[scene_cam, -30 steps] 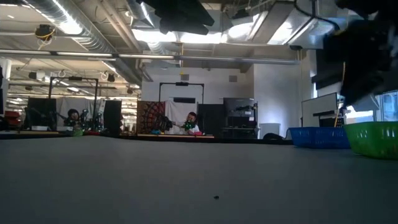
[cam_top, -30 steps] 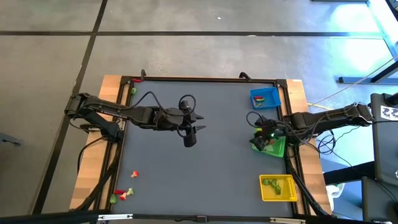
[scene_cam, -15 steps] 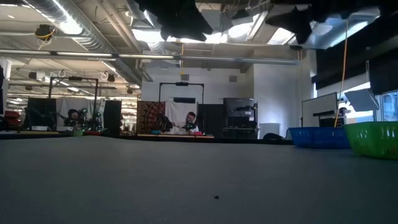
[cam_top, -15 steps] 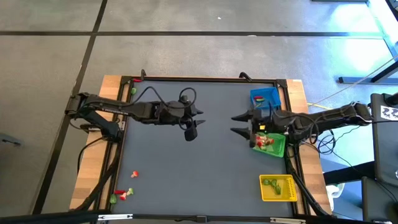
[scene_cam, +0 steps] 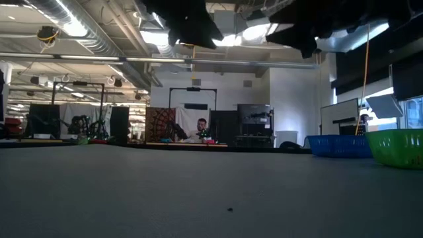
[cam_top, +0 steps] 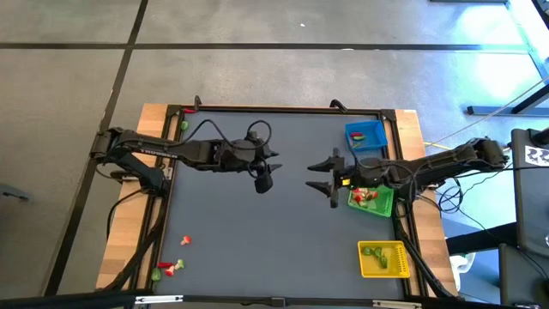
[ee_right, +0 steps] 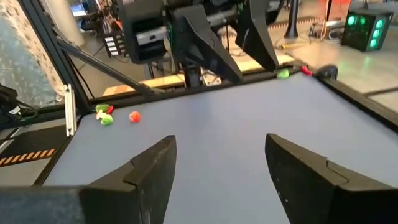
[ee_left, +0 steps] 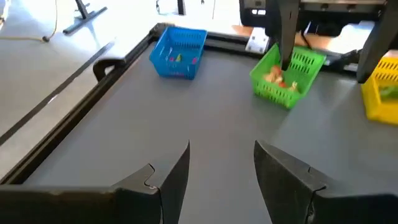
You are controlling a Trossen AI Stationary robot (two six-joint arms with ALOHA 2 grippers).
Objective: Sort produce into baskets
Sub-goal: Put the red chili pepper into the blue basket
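Observation:
Three baskets stand along the table's right side: blue (cam_top: 366, 136) at the far end, green (cam_top: 374, 204) in the middle with red and whitish produce (cam_top: 367, 195) in it, yellow (cam_top: 383, 260) nearest with green pieces. Loose produce (cam_top: 169, 268) lies at the near left corner, with one red piece (cam_top: 184, 241) beside it and one green piece (cam_top: 183, 125) at the far left. My left gripper (cam_top: 276, 165) hangs open over the table's middle, nothing between its fingers (ee_left: 169, 177). My right gripper (cam_top: 314, 176) is open too, left of the green basket and above the mat, holding nothing.
The dark mat (cam_top: 257, 232) is framed by a raised black rail (cam_top: 274, 109) with wooden strips (cam_top: 120, 249) at both sides. The two grippers face each other a short way apart over the table's middle. Cables trail from both arms.
My right gripper has left its place over the green basket and gone toward the table's left, rising as it went. It has tipped up from pointing down to nearly level. The produce in the green basket now shows. My left gripper has shifted slightly toward the far edge.

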